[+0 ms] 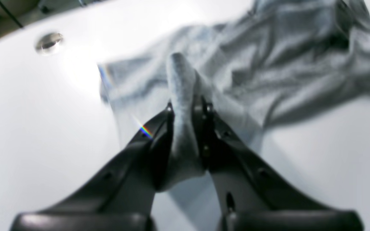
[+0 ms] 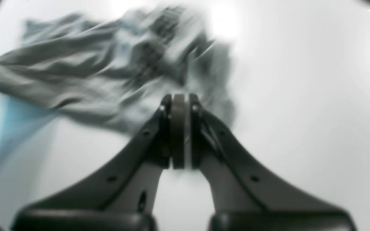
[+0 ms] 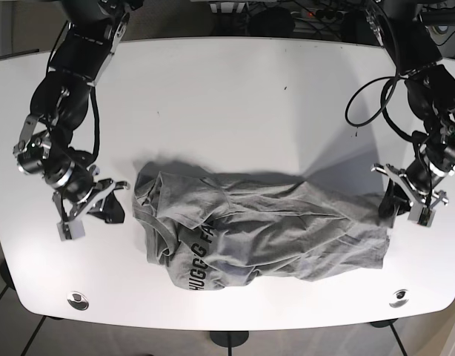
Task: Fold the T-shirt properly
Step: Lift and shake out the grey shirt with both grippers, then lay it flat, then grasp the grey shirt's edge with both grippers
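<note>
I see the T-shirt (image 3: 261, 230) lying crumpled across the lower middle of the base view on the white desk (image 3: 227, 96), its long axis running left to right across the frame, printed lettering toward the lower left. My left end effector (image 3: 411, 194) sits at the right edge of that frame, right at the shirt's right-hand end, and the left wrist view shows its jaws clamped on a pinch of grey fabric that stands up between them. My right end effector (image 3: 94, 204) is at the left of the frame, just beside the shirt's left-hand end but apart from it; in the right wrist view its jaws are pressed together with nothing between them, though that picture is blurred, so I hedge on whether any thread is caught. So the shirt stretches from the left end effector toward the right one, and the pull I judge due next runs along that long axis.
</note>
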Motion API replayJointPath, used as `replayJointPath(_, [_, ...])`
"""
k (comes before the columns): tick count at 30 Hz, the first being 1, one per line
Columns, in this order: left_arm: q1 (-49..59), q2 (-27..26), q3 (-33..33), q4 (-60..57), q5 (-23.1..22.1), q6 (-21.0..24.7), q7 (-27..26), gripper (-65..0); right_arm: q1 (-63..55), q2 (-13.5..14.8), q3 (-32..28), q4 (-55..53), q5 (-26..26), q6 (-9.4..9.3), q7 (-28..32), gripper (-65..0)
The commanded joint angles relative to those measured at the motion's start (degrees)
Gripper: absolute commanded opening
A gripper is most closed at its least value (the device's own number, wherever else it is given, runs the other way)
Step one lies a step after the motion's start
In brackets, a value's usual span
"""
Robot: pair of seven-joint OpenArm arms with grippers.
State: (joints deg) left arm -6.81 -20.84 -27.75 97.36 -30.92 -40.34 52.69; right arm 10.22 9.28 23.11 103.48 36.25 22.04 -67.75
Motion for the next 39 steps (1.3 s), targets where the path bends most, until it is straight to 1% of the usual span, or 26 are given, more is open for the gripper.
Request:
replayJointPath(1, [1.8, -1.2, -0.8, 1.9, -0.5, 0.3, -1.3, -64.0, -2.4, -1.0, 0.3, 0.9, 1.2, -0.02, 1.3, -58.7])
replayJointPath(2, [2.7, -1.2, -0.8, 1.9, -0.4, 0.3, -1.4, -64.0, -3.5, -1.8, 0.3, 0.9, 0.8, -0.02, 1.4, -52.8])
replayJointPath(5, [4.4, -1.2, -0.9, 2.1, -0.2, 0.3, -1.5, -64.0, -5.3, -3.7, -0.5, -0.8, -1.1, 0.51, 1.5, -28.9])
replayJointPath(6, [4.7, -1.2, -0.9, 2.2, -0.2, 0.3, -1.5, -64.0, -5.3, -3.6, -2.2, -1.8, -1.8, 0.51, 1.8, -22.0])
replayJointPath(7, [4.7, -1.2, -1.0, 2.2, -0.2, 0.3, -1.5, -64.0, -5.1, -2.7, -5.5, -4.0, -2.8, 0.51, 3.6, -15.2])
replayJointPath(8, [4.7, -1.2, -1.0, 2.0, -0.2, 0.3, -1.5, -64.0, -4.9, -2.0, -7.6, -5.4, -3.0, 0.51, 5.8, -13.6])
replayJointPath(10, [4.7, -1.2, -1.9, 2.1, -0.2, 0.3, -1.5, -64.0, -3.6, -1.1, -10.7, -8.5, -3.3, 0.16, 9.1, -13.6])
replayJointPath(13, [4.7, -1.2, -2.0, 1.9, -0.1, 0.3, -1.5, -64.0, -1.7, -1.1, -12.4, -14.2, -3.3, 0.51, 11.0, -13.6])
replayJointPath(14, [4.7, -1.2, -2.0, 1.9, -0.1, 0.3, -1.5, -64.0, -1.1, -1.1, -14.3, -17.1, -3.8, 0.51, 13.2, -13.6])
replayJointPath(16, [4.7, -1.2, -2.0, 1.9, -0.1, 0.3, -1.5, -64.0, 0.1, -1.1, -17.2, -19.9, -5.8, 0.51, 16.9, -13.6])
replayJointPath(17, [4.7, -1.2, -2.0, 1.9, -0.1, 0.3, -1.5, -64.0, 1.1, -1.1, -18.6, -21.9, -7.9, 0.51, 18.6, -13.6])
replayJointPath(20, [4.7, -1.2, -2.0, 1.9, -0.1, 0.3, -1.5, -64.0, 2.9, -1.4, -19.3, -26.3, -10.8, 0.51, 21.2, -13.6])
replayJointPath(21, [4.7, -1.2, -2.0, 1.9, -0.1, 0.3, -1.5, -64.0, 3.5, -1.4, -19.3, -29.2, -11.5, 0.51, 23.2, -14.0])
replayJointPath(23, [4.7, -1.2, -2.0, 1.9, -0.1, 0.3, -1.5, -64.0, 4.9, -1.2, -19.3, -33.2, -11.3, 0.59, 26.2, -19.7])
replayJointPath(25, [4.7, -1.2, -2.0, 1.9, -0.1, 0.3, -1.5, -64.0, 5.1, -1.2, -19.3, -33.8, -11.3, 0.59, 27.0, -34.4])
replayJointPath(26, [4.7, -1.2, -2.0, 1.9, -0.1, 0.3, -1.5, -64.0, 5.1, -1.3, -19.3, -33.8, -11.3, 0.59, 27.0, -43.0])
replayJointPath(27, [4.7, -1.2, -2.0, 1.9, -0.1, 0.3, -1.5, -64.0, 5.1, -1.3, -19.3, -33.6, -11.3, 0.59, 26.8, -57.4])
replayJointPath(28, [4.7, -1.2, -2.0, 1.9, -0.1, 0.3, -1.5, -64.0, 5.0, -1.3, -19.3, -33.5, -11.3, 0.59, 26.7, -64.7])
replayJointPath(29, [4.7, -1.2, -2.0, 2.1, -0.2, 0.3, -1.5, -64.0, 4.8, -1.3, -19.2, -32.4, -11.2, 0.59, 26.6, -62.3])
replayJointPath(32, [4.5, -1.2, -2.0, 3.8, -0.3, 0.3, -1.5, -64.0, 0.7, -1.3, -18.8, -24.8, -11.2, 0.42, 26.5, -63.3])
replayJointPath(33, [4.5, -1.2, -2.0, 4.9, -0.2, 0.3, -1.5, -64.0, -0.8, -1.2, -18.7, -21.1, -11.2, 0.24, 25.4, -63.3])
replayJointPath(34, [4.5, -1.2, -1.7, 7.4, 0.0, 0.3, -1.5, -64.0, -2.5, -1.1, -16.9, -15.3, -11.2, 0.24, 22.6, -63.3])
replayJointPath(36, [4.4, -1.1, 0.1, 9.5, 0.0, 0.3, -1.5, -64.0, -3.8, -1.3, -13.1, -8.3, -11.2, 0.51, 18.1, -63.3])
replayJointPath(39, [0.0, -1.1, 2.3, 9.1, 0.0, 1.7, -1.6, -64.0, -3.6, -1.1, -9.7, -2.5, -11.2, 0.59, 13.5, -63.1])
